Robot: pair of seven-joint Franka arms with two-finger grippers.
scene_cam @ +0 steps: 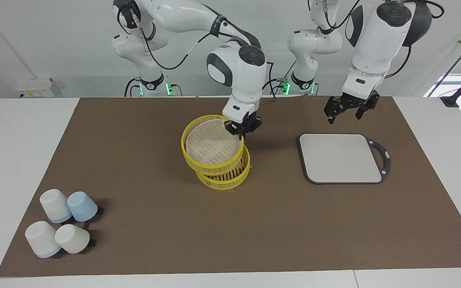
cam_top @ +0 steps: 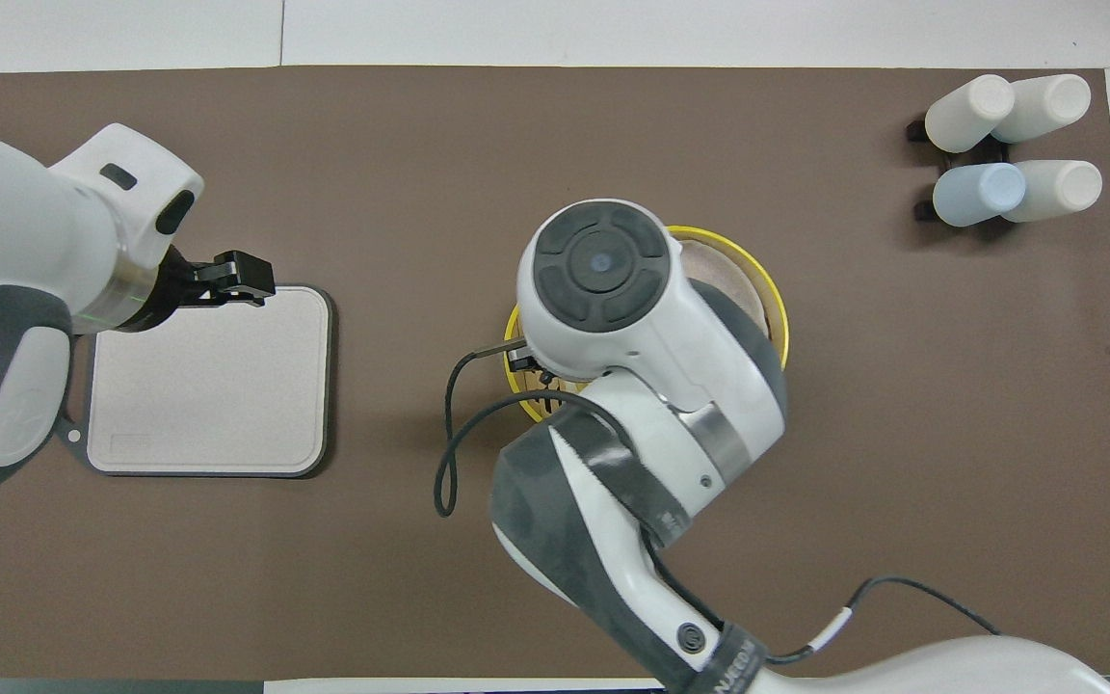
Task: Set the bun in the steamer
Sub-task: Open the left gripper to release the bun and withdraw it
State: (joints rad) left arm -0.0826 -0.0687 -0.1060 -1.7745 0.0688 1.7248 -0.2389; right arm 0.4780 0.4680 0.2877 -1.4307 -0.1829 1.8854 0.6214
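Observation:
The steamer's base stands at the middle of the mat, its slatted sides and yellow rims showing. My right gripper is shut on the rim of the steamer's lid and holds it tilted over the base, its lower edge close to the base's top rim. In the overhead view my right arm covers most of the steamer; only part of the lid and a strip of yellow rim show. The bun is not visible in either view. My left gripper is open and empty, in the air over the edge of the grey board farthest from the robots.
A flat grey board with a black handle lies bare toward the left arm's end; it also shows in the overhead view. Several upturned cups, white and one blue, stand farther from the robots at the right arm's end.

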